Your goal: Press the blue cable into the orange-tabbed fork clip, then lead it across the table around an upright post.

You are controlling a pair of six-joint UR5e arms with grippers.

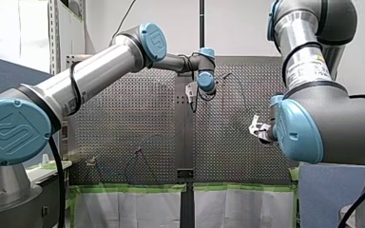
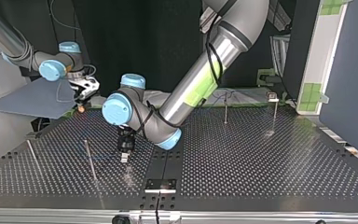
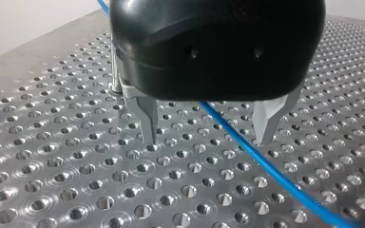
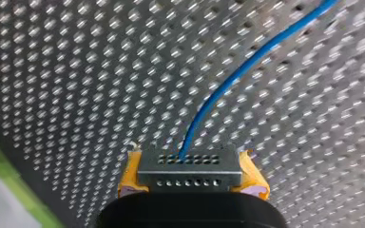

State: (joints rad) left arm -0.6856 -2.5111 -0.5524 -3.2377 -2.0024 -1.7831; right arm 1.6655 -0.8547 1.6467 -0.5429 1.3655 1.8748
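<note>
While my left gripper (image 3: 206, 140) is hanging low over the perforated table (image 3: 76, 180), its two metal fingers (image 3: 147, 118) are standing wide apart with their tips right down at the surface, though whether they are actually touching it I cannot tell. The blue cable (image 3: 247, 152) is running straight through the gap between them, passing low across the holes and keeping clear of both fingers, so this gripper is holding nothing. In the top view it is working near the middle of the table, toward the near edge, with an upright post (image 2: 90, 161) standing beside it at the view's left, apart from it. Over at the table's far left corner in that same view, my right gripper (image 4: 190, 164) is hovering well above the surface. Its fingers are pressing together, yellow pads (image 4: 254, 178) are showing at either side, and it is pinching the cable, which is coming out from between them and curving away over the table. Between the two grippers the cable is too faint in the top view to follow.
</note>
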